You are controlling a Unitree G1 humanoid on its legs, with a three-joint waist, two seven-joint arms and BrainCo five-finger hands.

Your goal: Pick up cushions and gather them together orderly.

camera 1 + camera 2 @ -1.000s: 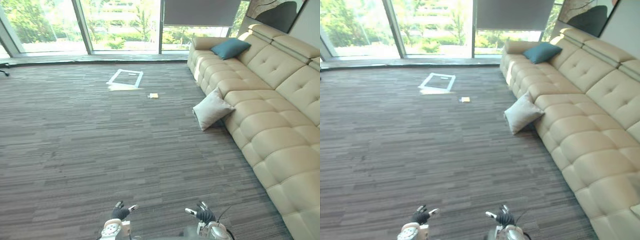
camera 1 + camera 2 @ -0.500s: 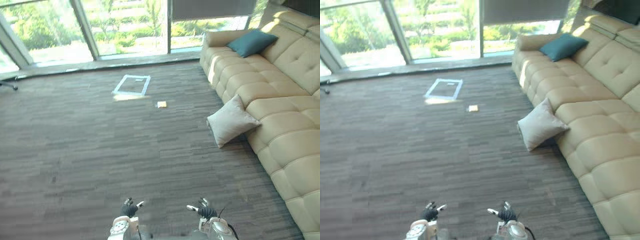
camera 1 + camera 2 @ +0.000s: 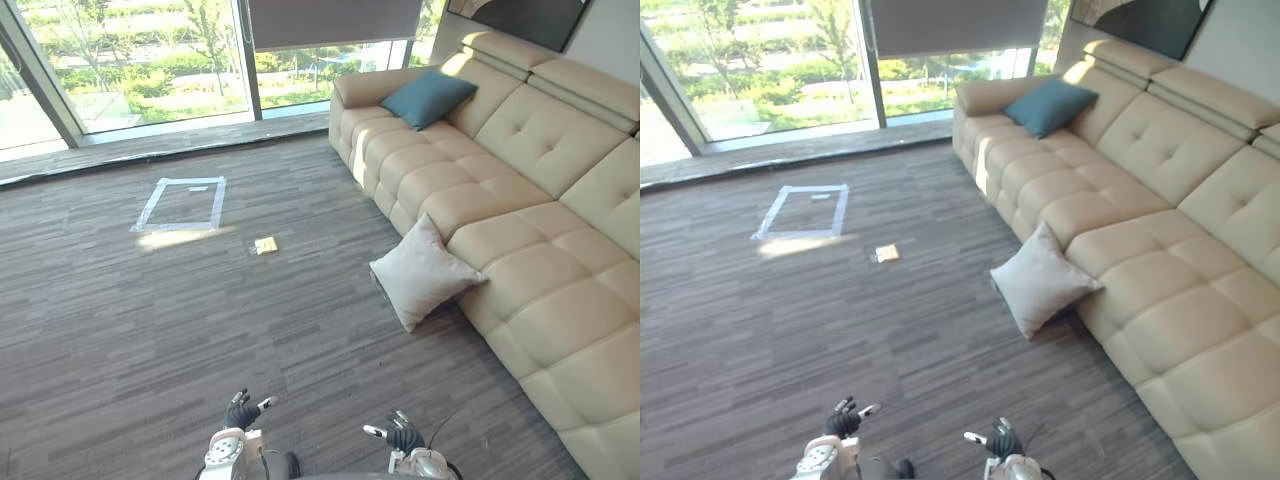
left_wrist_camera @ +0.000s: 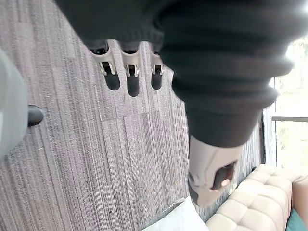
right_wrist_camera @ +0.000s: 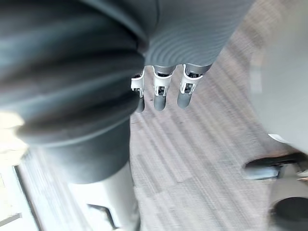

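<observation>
I see the beige cushion (image 3: 422,275) on the carpet, leaning against the sofa (image 3: 540,230); the teal cushion (image 3: 428,96) sits at its far end; both look light and squashy, so I'd pinch a corner or edge; left hand (image 3: 241,411) and right hand (image 3: 403,436) hang spread, empty.

Lounge: long sofa (image 3: 500,200), carpet (image 3: 150,300), glass wall (image 3: 130,60)

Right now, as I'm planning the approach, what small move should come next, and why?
Probably step forward-right toward the beige cushion: it lies on the carpet against the sofa, and the left hand and right hand are open, empty, well short of it.
</observation>
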